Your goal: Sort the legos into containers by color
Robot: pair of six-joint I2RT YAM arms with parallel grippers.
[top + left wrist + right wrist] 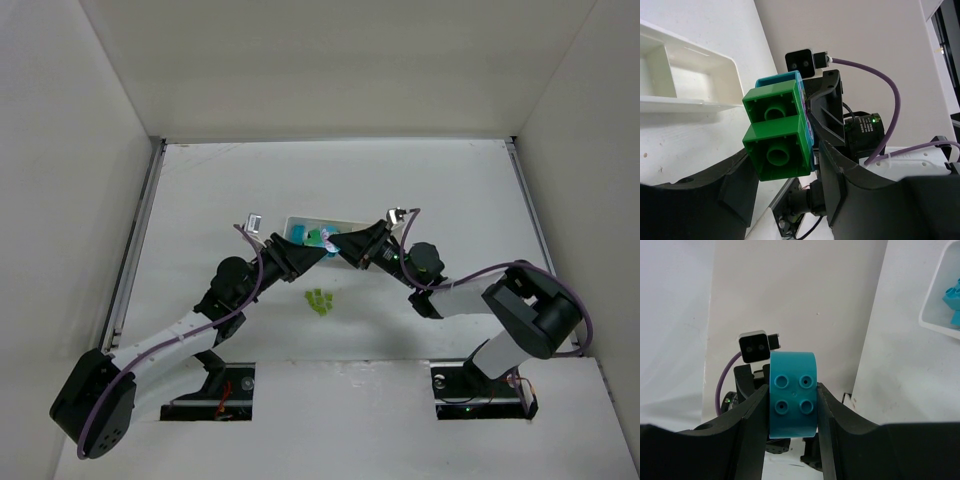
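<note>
Both arms meet over the white tray (322, 220), near mid-counter (450, 200).

Right tool (792, 389): jaws closed partway, both fingers pressed flat against the sides of a cyan brick (792, 396). Firm hold, with the brick's four studs facing the wrist camera.

Left tool (785, 159): fingers bracket two green bricks (776, 132) stacked one on the other, their hollow undersides toward the camera. The green pair sits against a cyan piece behind it. The jaws stand partly apart. The right finger is close against the stack, but I cannot tell whether either pad actually presses on it.

In the top view the two tools are nose to nose above the tray, with the joined bricks held in the air between them, off the counter.

Other legos: a few loose cyan bricks (952, 295) lie in one tray compartment, seen at the edge of the right wrist view; which compartment, cannot tell. A small cluster of yellow-green legos (320, 302) lies on the counter, on the near side of the tray and apart from it, between the two arms.
</note>
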